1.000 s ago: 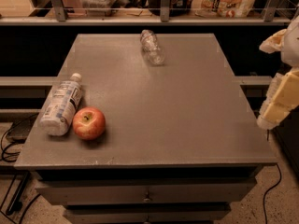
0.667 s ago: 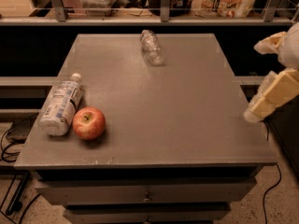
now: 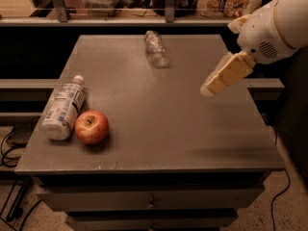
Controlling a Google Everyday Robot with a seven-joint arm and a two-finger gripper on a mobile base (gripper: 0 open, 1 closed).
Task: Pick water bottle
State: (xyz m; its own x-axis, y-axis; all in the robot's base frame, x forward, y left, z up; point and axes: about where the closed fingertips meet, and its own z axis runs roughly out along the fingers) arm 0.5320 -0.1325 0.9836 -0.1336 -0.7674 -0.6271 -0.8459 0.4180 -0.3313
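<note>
As the hand (image 3: pixel 210 88) had swung in from the right edge within the last second, it hung over the right part of the table (image 3: pixel 168 129), nearer the water bottle (image 3: pixel 157 48) but well short of it, so the reach looked only begun. It carried nothing, and it was fully open. The water bottle lay on its side at the far middle, small, clear, crinkled and unlabelled.
</note>
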